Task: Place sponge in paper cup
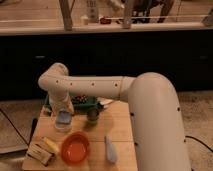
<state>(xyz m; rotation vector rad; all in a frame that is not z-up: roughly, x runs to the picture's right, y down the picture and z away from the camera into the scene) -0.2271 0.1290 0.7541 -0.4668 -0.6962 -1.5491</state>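
My gripper point(63, 110) near the table's point(119, 125) left edge, its grip I cannot tell, sponge point(63, 119) at the paper cup point(62, 127) mouth, orange bowl point(75, 148) close in front, dark green cup rightward

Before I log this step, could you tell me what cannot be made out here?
Camera view: paper cup mostly hidden behind the sponge and the gripper above it.
Camera view: green tray contents, covered by the arm.
Camera view: yellow-and-brown block, too blurred to identify.
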